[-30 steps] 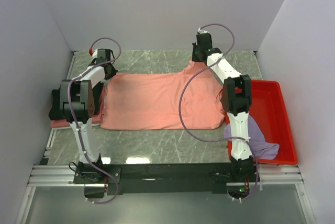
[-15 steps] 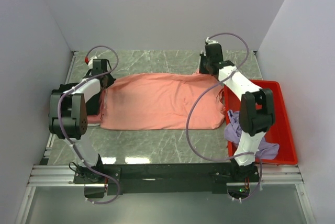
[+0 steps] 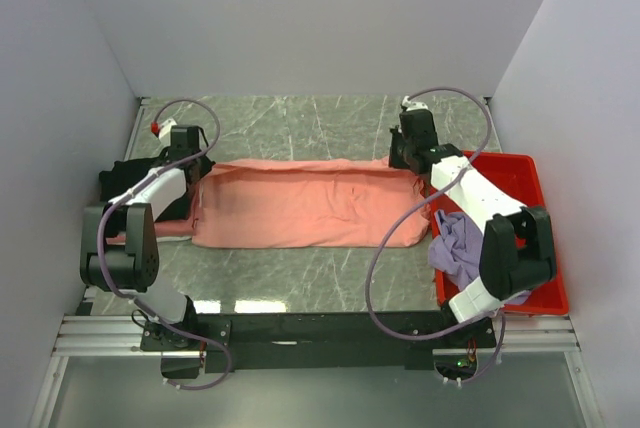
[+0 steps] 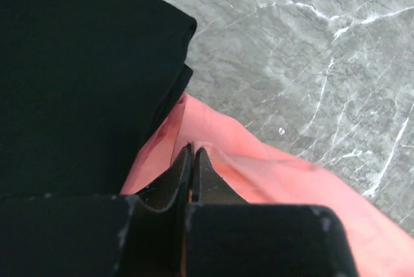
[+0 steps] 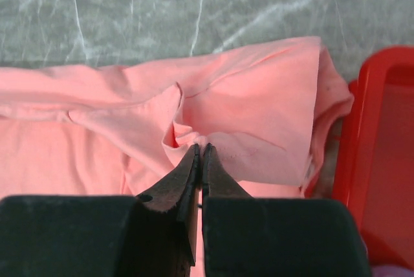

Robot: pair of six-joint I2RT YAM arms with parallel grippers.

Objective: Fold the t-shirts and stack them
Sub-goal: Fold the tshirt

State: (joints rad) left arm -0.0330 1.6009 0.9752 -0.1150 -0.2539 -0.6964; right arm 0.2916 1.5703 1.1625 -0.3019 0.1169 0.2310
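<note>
While both arms reach out over the grey marble-patterned table (image 3: 300, 128), the salmon-pink soft cloth t-shirt (image 3: 300, 203) lies drawn out as a long flat band. It starts just beside the red plastic tray (image 3: 515, 188) and runs away from it across the tabletop.

The right gripper (image 3: 408, 160) sits at the shirt's end nearest the tray, close to the tray's far corner. In the right wrist view its black fingers (image 5: 184, 183) are pressed together on a raised fold of the salmon cloth (image 5: 246, 96), with the tray's red wall (image 5: 381, 128) just beside.

The left gripper (image 3: 195, 163) is at the shirt's end farthest from the tray, its tips (image 4: 192, 151) squeezed tight on the salmon edge (image 4: 259, 173).

A folded black cloth t-shirt (image 3: 120, 180) lies farther still from the tray, touching that salmon edge and overlapping it.

A crumpled lavender-purple cloth shirt (image 3: 460, 248) lies partly inside the tray, draped over the rim that faces the salmon shirt.
</note>
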